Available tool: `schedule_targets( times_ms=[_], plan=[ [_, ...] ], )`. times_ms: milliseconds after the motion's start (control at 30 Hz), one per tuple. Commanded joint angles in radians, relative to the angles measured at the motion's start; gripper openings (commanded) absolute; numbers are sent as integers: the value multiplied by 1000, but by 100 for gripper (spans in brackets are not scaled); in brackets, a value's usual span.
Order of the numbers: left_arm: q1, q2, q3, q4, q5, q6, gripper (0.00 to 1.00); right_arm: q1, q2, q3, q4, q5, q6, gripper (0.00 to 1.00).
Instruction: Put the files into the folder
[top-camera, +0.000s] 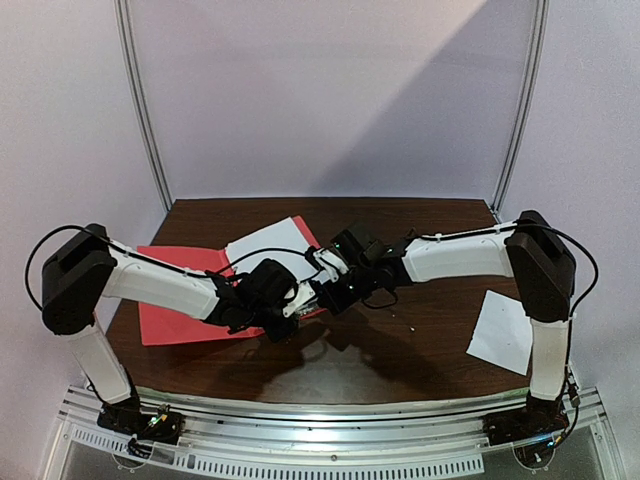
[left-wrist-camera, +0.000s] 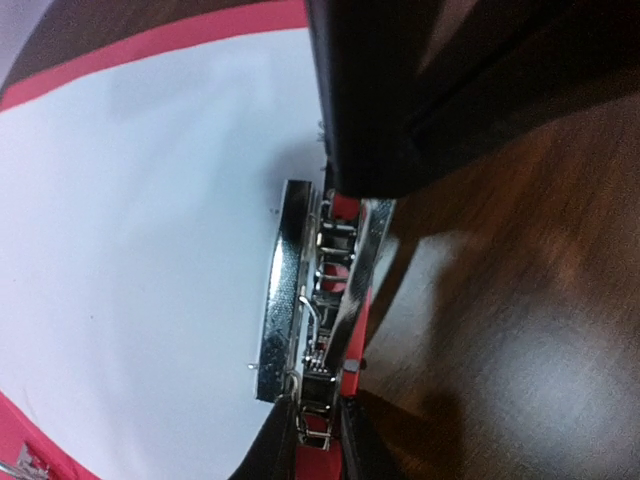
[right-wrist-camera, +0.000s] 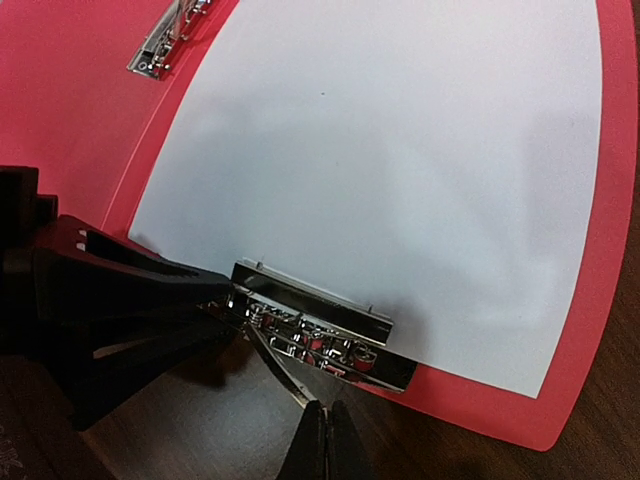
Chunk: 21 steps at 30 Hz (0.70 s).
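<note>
Folder (top-camera: 175, 300): lay open and flat, red inside up, on the left-centre of the table (top-camera: 430, 330).
Folder axis: ran left to right across the wood, with the right end swung a little toward the back.
Large sheet (top-camera: 268, 245): rested white and flat on the folder's right half, roughly square with its edges, with the near margin tucked under the clip (right-wrist-camera: 320, 310).
Sheet axis: lay roughly square with the folder's right half.
Clip body: sat chrome and closed on the folder's near edge, lengthwise along that edge, over the paper's margin.
Lever (right-wrist-camera: 275, 365): stuck out thin from the clip over bare wood.
Second clip (right-wrist-camera: 165, 40): lay on the folder's other half, well apart from both grippers.
Left gripper (left-wrist-camera: 318, 440): was parted only narrowly.
Left fingers (left-wrist-camera: 270, 450): clasped one end of the clip across that narrow gap.
Right gripper (right-wrist-camera: 325, 435): was pressed fully together.
Right fingertips: met the free end of the lever; could not be told whether pinching or merely touching it.
Both wrists: came nose to nose above the folder's near right edge in the overhead view.
Small sheet (top-camera: 500, 332): lay flat on bare wood at the far right beside the right arm, well apart from the folder, and pointed roughly near to far with a slight tilt.
</note>
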Motion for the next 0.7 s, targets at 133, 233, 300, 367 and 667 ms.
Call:
schedule_targets(
  times_ms=[133, 233, 300, 367, 667],
  plan=[
    [4, 88, 19, -62, -36, 18, 3, 6, 45, 30, -82, -1, -11, 0],
    [2, 87, 19, -63, -19, 30, 0, 4, 45, 41, -94, -3, -12, 0],
    [-1, 78, 17, -60, 9, 45, 0, 3, 43, 45, -101, -3, -15, 0],
    [-5, 62, 13, -55, 42, 53, 0, 3, 41, 45, -109, -3, -17, 0],
    [-61, -8, -14, -80, 136, 7, 0, 2, 1, -16, -128, -10, -38, 0]
  ],
)
